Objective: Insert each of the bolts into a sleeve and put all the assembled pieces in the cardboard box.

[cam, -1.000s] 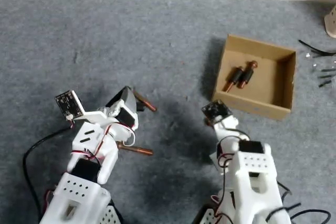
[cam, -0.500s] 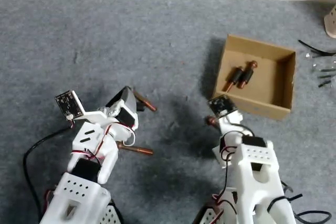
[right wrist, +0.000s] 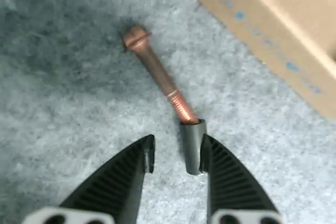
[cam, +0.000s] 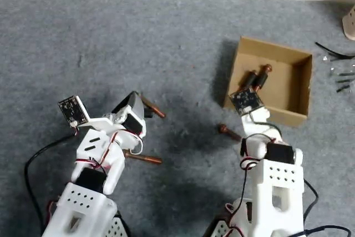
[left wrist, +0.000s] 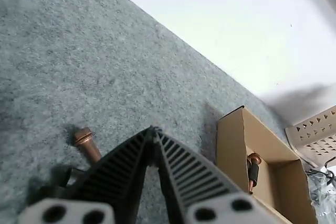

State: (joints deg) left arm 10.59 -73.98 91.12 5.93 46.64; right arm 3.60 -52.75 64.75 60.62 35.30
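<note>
Bolt is lying on the carpet just beside the cardboard box, its threaded tip sitting in the sleeve. Right gripper is hanging open around the sleeve, gripping nothing (sleeve just beside one finger). Left gripper is sitting closed and empty near a second bolt.

Found at upper right of frame an open cardboard box on grey carpet. Counted inside it two assembled pieces, side by side, lower ends hidden behind the wrist board of the right arm. Noted that arm rising from lower right, its top overlapping the box's lower left corner. Listed one bolt with its tip in a sleeve on carpet just left of that arm, near the same corner. Logged left arm at lower left, with upper bolt at its tip and lower bolt beside its body. Recorded black ties at right edge.
</note>
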